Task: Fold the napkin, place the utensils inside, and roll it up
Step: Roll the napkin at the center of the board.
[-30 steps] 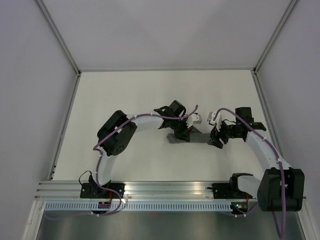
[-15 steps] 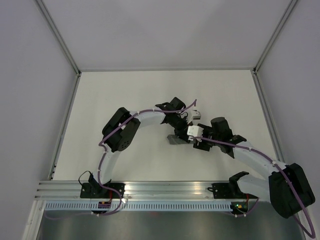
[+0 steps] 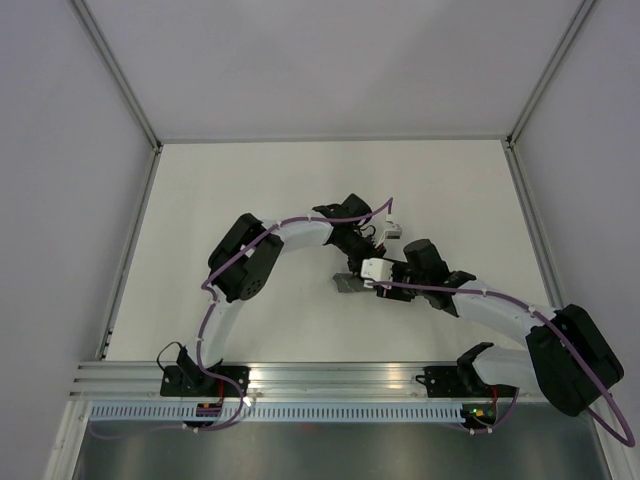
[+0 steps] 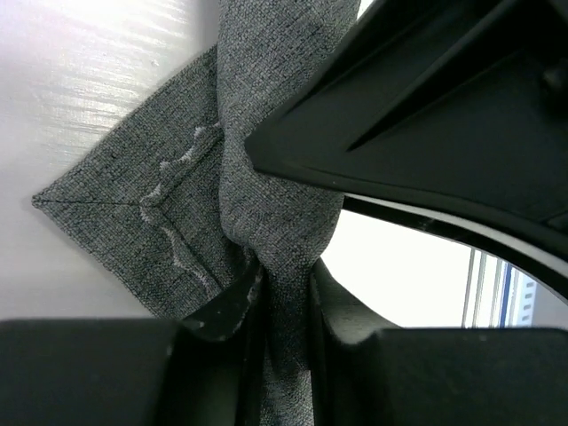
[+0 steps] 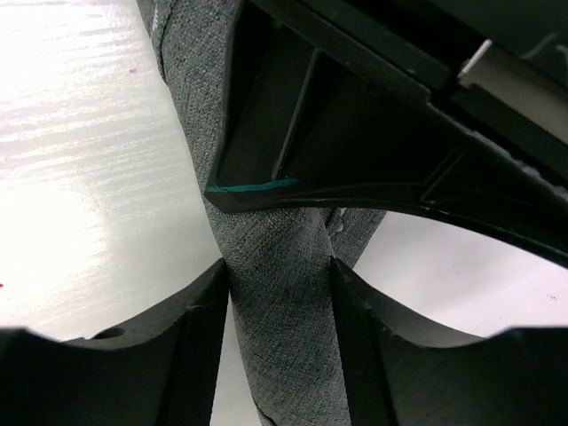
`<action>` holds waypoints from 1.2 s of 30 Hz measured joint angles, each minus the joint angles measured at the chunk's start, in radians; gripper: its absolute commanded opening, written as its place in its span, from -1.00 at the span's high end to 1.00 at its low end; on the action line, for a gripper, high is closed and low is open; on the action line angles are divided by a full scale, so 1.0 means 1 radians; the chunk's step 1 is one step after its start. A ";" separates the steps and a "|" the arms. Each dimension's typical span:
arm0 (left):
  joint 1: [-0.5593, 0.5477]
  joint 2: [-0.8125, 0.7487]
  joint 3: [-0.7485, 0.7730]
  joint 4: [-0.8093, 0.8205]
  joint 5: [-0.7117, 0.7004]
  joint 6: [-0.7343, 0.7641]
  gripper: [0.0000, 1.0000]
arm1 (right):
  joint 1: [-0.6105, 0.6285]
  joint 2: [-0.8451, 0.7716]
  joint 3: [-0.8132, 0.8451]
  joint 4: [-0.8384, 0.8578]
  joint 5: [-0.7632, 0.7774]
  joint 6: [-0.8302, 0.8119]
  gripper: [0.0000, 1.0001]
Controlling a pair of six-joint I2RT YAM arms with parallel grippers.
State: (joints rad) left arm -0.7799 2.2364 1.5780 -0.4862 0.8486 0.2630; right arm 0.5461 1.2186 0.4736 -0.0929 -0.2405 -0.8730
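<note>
Left end effector [image 4: 277,306] and right end effector [image 5: 280,297] clamp the napkin [image 4: 142,204] roll lying left-right

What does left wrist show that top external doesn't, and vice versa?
Only left wrist: the napkin has a free corner resting on the table, with its pale stitching visible. A bunched strip of it is pinched in the left gripper.
Only top external: both arms whole, bent in toward the table's middle, with the right gripper right beside the left. Only a small patch of grey cloth shows there.
Both: grey cloth at the grippers, which sit close together.
</note>
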 measured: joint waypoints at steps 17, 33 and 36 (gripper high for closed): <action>0.019 -0.008 -0.004 -0.005 0.012 -0.063 0.04 | 0.002 0.073 0.062 -0.064 -0.029 0.020 0.35; 0.081 -0.195 -0.250 0.254 -0.150 -0.225 -0.12 | -0.115 0.256 0.282 -0.309 -0.219 -0.036 0.46; 0.089 -0.284 -0.352 0.351 -0.225 -0.284 -0.09 | -0.135 0.295 0.323 -0.357 -0.255 -0.054 0.46</action>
State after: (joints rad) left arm -0.6910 1.9526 1.2255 -0.1356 0.6239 -0.0208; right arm 0.4107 1.5139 0.7963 -0.4500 -0.4953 -0.9272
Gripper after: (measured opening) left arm 0.561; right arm 0.348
